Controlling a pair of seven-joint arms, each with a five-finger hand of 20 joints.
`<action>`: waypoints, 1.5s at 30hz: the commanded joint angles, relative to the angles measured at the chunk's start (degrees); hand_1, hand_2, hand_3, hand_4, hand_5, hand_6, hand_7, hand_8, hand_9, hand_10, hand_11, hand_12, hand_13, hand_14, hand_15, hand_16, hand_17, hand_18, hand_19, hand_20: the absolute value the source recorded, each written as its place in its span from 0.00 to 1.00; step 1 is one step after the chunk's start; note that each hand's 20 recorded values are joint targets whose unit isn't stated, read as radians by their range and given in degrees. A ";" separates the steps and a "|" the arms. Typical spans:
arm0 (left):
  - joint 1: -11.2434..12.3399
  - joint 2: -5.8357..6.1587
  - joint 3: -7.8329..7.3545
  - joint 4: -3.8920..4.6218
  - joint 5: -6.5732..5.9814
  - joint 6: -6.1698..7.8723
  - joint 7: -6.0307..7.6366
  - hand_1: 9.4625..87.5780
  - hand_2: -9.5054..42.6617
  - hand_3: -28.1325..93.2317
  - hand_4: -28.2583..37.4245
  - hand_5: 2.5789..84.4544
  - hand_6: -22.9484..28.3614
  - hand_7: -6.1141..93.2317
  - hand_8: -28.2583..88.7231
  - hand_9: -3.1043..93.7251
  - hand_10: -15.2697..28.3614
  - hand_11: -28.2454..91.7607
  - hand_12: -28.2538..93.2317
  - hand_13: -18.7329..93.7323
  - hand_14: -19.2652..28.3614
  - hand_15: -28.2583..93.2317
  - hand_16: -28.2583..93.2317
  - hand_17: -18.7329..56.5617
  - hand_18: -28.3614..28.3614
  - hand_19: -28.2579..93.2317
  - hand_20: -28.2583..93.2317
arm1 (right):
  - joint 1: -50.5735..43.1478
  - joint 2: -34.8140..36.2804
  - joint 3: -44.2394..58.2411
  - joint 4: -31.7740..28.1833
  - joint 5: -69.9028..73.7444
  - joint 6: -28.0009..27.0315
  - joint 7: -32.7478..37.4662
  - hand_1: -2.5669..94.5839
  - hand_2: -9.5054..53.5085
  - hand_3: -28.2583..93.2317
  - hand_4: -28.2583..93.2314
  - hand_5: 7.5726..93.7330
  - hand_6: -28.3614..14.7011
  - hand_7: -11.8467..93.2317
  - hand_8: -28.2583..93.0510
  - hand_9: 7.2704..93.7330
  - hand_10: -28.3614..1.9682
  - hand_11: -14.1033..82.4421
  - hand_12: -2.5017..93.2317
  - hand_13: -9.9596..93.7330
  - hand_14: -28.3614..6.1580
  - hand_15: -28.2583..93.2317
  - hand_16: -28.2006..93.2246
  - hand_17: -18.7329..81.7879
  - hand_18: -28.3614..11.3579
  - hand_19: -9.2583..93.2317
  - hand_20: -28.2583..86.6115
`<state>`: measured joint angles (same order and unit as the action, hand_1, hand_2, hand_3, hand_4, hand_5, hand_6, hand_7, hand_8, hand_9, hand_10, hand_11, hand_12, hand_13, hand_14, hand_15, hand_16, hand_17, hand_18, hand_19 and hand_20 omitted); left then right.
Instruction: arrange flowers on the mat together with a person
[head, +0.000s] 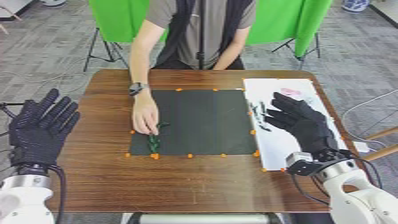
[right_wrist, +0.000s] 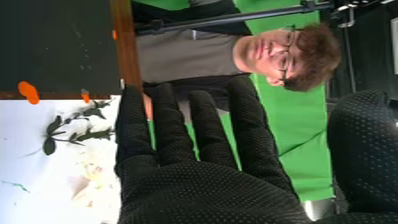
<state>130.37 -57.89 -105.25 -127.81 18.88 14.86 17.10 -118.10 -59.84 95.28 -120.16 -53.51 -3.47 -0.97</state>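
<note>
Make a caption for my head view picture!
A person's hand touches greenery on the dark mat while the robot's right hand hovers.

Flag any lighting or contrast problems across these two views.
Head view: the white sheet is glaringly bright, while the dark green sprig blends into the dark mat. Right wrist view: the pale flowers look washed out against that sheet; the right hand is nearly black, with little shading.

Beyond the brown wooden tabletop (head: 102, 185), a bright green cloth (head: 120, 25) hangs from thin black stands (head: 306, 47) over a grey patterned floor (head: 49, 60). A blue-and-white vase (head: 355, 5) stands toward the back right.
</note>
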 joint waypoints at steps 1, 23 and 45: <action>0.77 -0.14 0.36 0.17 -0.87 0.02 -0.03 0.21 0.46 0.80 0.00 0.42 0.58 0.19 0.15 0.36 0.71 0.37 0.30 0.35 0.69 0.45 0.17 0.18 0.72 0.49 0.32 | -0.74 0.01 0.51 -0.12 -0.10 0.54 -0.64 0.16 0.35 0.82 0.02 0.35 0.61 0.23 0.16 0.29 0.50 0.17 0.15 0.37 0.39 0.29 0.40 0.29 0.29 0.39 0.35; 2.28 -0.83 -0.40 -0.64 -1.28 1.01 0.98 0.21 0.46 0.80 0.00 0.42 0.58 0.19 0.15 0.36 0.70 0.37 0.30 0.35 0.69 0.45 0.17 0.17 0.73 0.49 0.32 | -5.81 12.69 5.69 -4.80 -64.84 13.35 29.75 0.24 0.13 0.81 0.05 0.23 0.51 0.19 0.18 0.24 0.34 0.15 0.17 0.30 0.37 0.26 0.39 0.26 0.35 0.41 0.33; 2.40 -0.85 0.35 -0.68 -1.31 1.31 1.13 0.21 0.46 0.80 0.00 0.42 0.58 0.20 0.15 0.36 0.70 0.38 0.30 0.36 0.72 0.47 0.17 0.17 0.73 0.49 0.32 | -3.50 15.02 4.16 3.08 -77.07 4.65 45.10 0.36 0.00 0.75 0.00 0.50 0.59 0.39 0.13 0.37 0.32 0.64 0.45 0.36 0.29 0.75 0.50 0.30 0.25 0.66 0.41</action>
<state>131.97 -58.41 -105.60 -128.60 17.91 15.49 18.22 -121.77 -45.11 99.12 -117.93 -133.94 3.58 42.17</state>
